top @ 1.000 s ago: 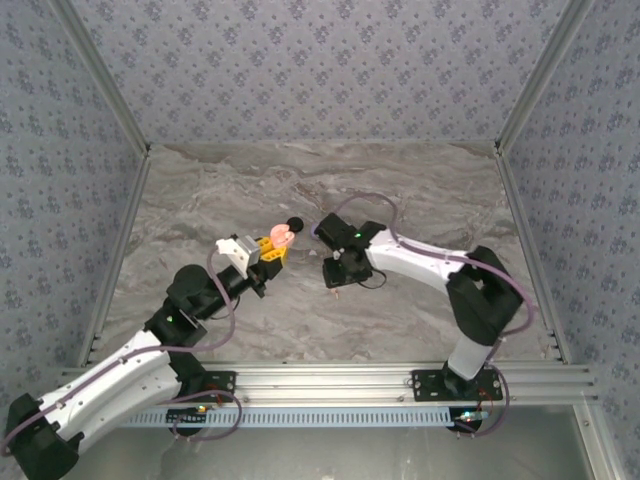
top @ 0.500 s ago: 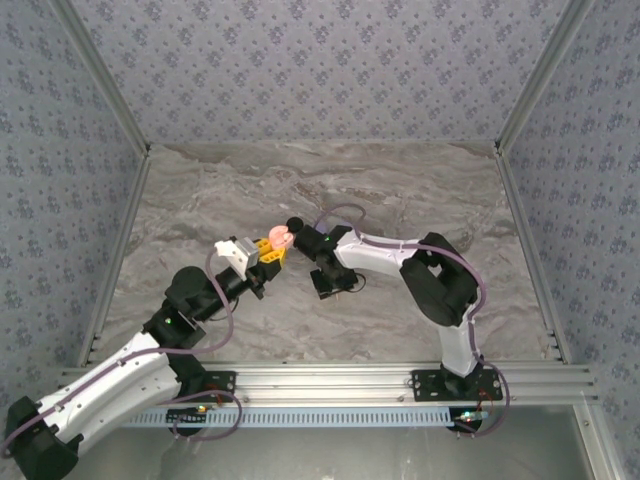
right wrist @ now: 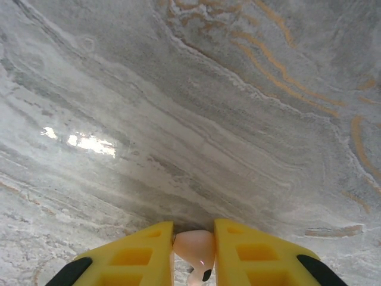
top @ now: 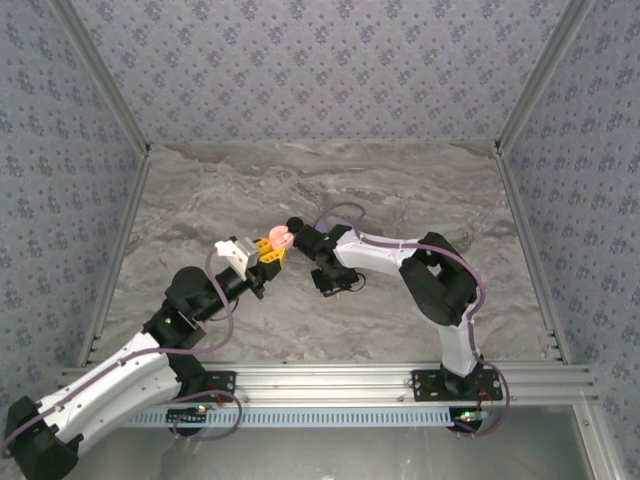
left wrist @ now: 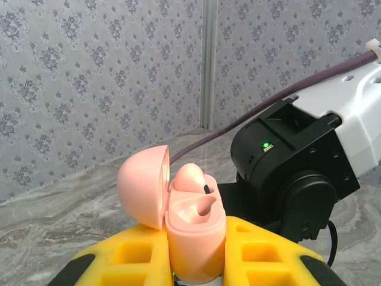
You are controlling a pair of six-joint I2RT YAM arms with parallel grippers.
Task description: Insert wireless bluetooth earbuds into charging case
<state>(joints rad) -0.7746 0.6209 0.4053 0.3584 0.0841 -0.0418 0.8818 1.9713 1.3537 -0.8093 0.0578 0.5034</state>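
Note:
My left gripper (left wrist: 195, 269) is shut on a pink charging case (left wrist: 193, 241), held upright between its yellow fingers (left wrist: 134, 257). The case's lid (left wrist: 141, 187) hangs open to the left. One pinkish earbud (left wrist: 191, 177) sits in the far slot, and the near slot is empty. In the top view the case (top: 281, 236) is at mid-table, with the right arm's wrist (top: 325, 247) just right of it. My right gripper (right wrist: 193, 231) is shut on a second pinkish earbud (right wrist: 195, 247), low over the marble table (right wrist: 196, 107).
A small black round thing (top: 293, 224) lies on the marble just behind the case. The right arm's black housing (left wrist: 286, 173) stands close behind the case, its purple cable (left wrist: 309, 80) above it. Papered walls enclose the table on three sides.
The right arm came down toward the table and its jaws closed on the earbud. The left arm and the case stayed still.

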